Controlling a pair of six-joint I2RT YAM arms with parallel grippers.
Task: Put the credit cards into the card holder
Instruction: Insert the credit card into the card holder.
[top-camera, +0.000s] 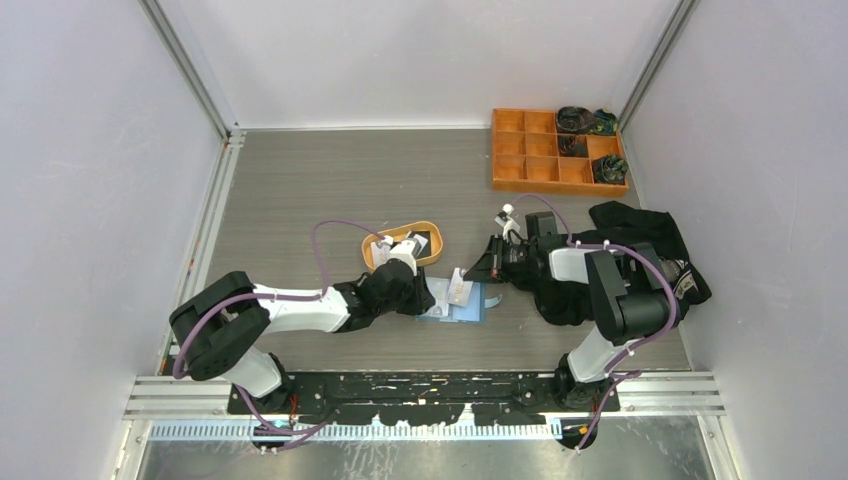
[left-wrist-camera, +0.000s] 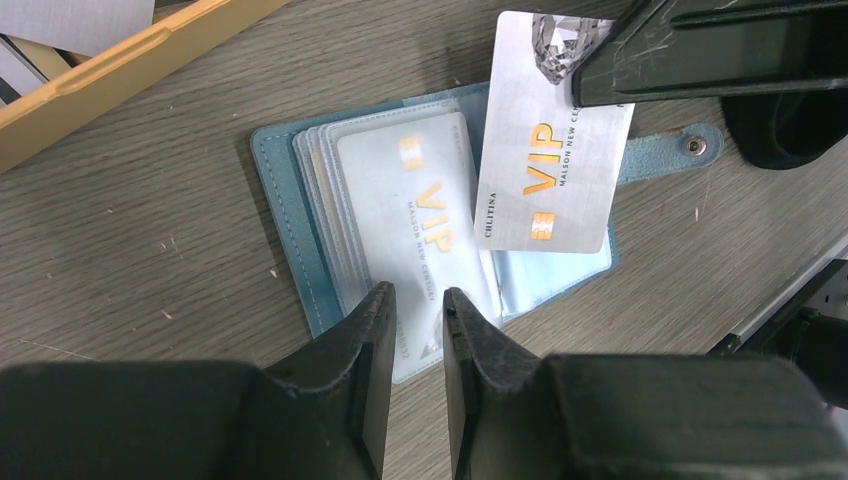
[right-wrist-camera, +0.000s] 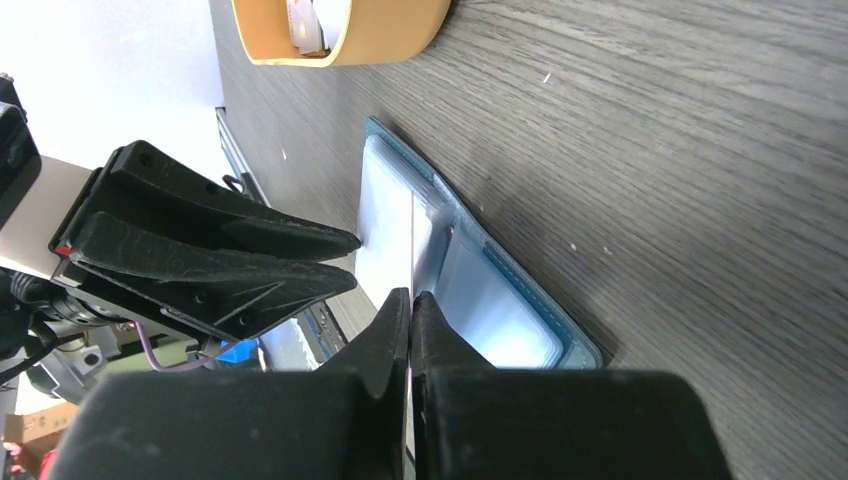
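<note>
The blue card holder (top-camera: 466, 310) lies open on the table, clear pockets up. In the left wrist view the card holder (left-wrist-camera: 275, 170) has one silver VIP card (left-wrist-camera: 420, 220) in a pocket, its lower end inside too. My left gripper (left-wrist-camera: 418, 300) hovers over that end, jaws narrowly apart and empty. My right gripper (top-camera: 470, 275) is shut on a second silver VIP card (left-wrist-camera: 550, 170), held tilted over the holder's right half. In the right wrist view that card (right-wrist-camera: 411, 240) shows edge-on between my shut fingers (right-wrist-camera: 395, 330), above the holder (right-wrist-camera: 520, 290).
An orange oval tray (top-camera: 432, 232) with more cards stands just behind the holder; its rim shows in the left wrist view (left-wrist-camera: 120, 70). An orange compartment box (top-camera: 545, 150) sits at the back right. A black cloth (top-camera: 650, 240) lies by the right arm.
</note>
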